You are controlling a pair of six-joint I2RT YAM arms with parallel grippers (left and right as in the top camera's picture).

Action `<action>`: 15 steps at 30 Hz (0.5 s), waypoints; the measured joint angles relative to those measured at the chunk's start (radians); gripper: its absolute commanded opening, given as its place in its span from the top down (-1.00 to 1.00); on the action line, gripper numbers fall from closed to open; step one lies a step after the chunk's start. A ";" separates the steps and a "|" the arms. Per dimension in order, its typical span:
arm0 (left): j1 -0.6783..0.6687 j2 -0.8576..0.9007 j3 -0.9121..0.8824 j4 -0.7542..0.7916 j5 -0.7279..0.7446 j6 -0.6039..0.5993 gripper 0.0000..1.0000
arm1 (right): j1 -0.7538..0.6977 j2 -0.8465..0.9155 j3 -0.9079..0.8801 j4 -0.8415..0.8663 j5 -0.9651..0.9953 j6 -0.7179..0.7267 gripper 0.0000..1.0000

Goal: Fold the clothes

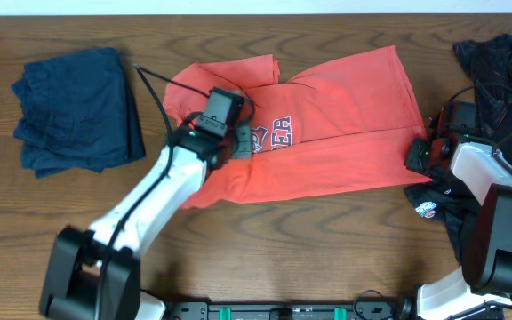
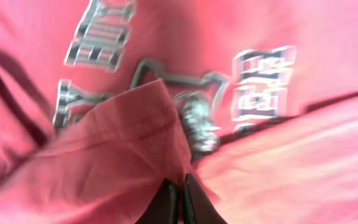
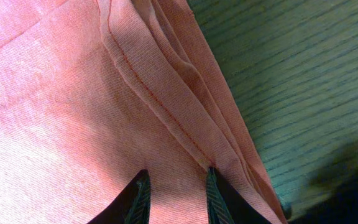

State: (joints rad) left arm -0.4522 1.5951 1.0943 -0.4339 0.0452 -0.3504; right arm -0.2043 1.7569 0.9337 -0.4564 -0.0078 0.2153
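Coral-red shirt (image 1: 345, 98), a soft knit with a white-and-dark printed logo (image 1: 274, 132), lies across the middle of the overhead frame on the wooden tabletop (image 1: 309, 258). Its long axis runs left to right and rises a little toward the upper right.

The left hand (image 1: 238, 142) sits left of centre, just at the logo's left end. Its wrist view shows the fingers pressed together on a raised ridge of red cloth, so it is clamped on the shirt. The right hand (image 1: 416, 156) is at the far right end of the garment, at its lower right corner. Its fingers stand part open over the cloth with the stitched, layered hem by the right finger, not gripped.

Both hands therefore lie along the shirt's long axis, one gripping near mid-body and one open at the end, with a long span of loose cloth between. Any fold, I judge, turns on carrying one hand along that axis toward the other.

A folded navy-blue garment (image 1: 78, 107) rests at upper left, well apart. Crumpled black garments (image 1: 505, 53) lie at the right edge.
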 measured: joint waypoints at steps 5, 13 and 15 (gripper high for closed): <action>-0.034 0.010 0.008 -0.002 -0.027 0.007 0.88 | 0.000 0.000 0.000 -0.005 0.002 0.000 0.42; -0.049 0.124 0.008 -0.006 -0.034 0.007 0.88 | 0.000 -0.002 0.000 -0.015 0.004 0.000 0.42; -0.049 0.134 0.008 -0.011 -0.034 0.011 0.87 | 0.000 -0.002 0.000 -0.017 0.005 0.000 0.42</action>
State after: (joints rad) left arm -0.5011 1.7290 1.1019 -0.4454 0.0113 -0.3393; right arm -0.2043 1.7546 0.9337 -0.4736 -0.0032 0.2150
